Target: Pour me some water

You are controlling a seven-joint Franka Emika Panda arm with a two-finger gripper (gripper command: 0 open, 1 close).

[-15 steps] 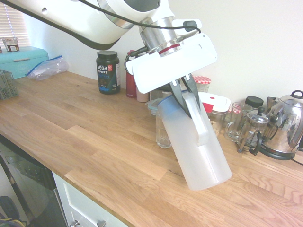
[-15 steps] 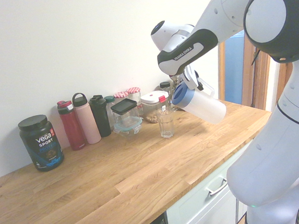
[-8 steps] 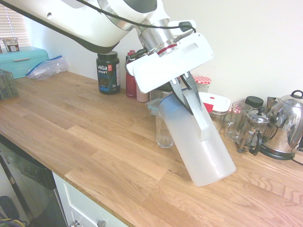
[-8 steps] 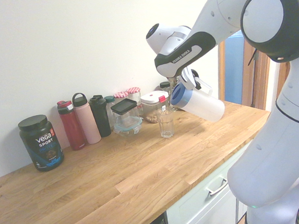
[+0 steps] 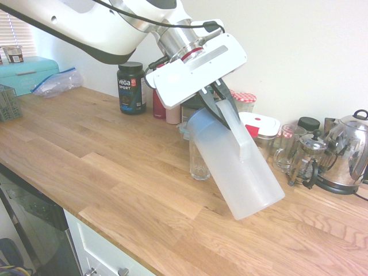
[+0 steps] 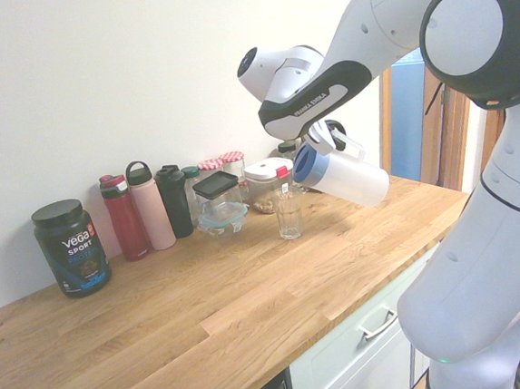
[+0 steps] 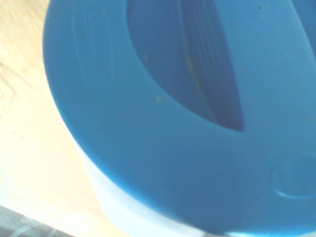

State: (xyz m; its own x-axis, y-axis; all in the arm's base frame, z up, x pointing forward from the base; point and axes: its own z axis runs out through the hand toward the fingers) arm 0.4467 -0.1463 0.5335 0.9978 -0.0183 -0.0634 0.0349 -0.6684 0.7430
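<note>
Oak kitchen worktop, white wall

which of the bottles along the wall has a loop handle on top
The pink bottle, second in the row between the red bottle and the dark green bottle; its black cap carries a loop handle, while the others have none.

Along the wall of the wooden surface I see a black Vega Sport tub, a teal bread box with a zip bag beside it, and a steel kettle next to a French press. A red bottle, pink bottle and dark green bottle stand touching in a row.
</note>
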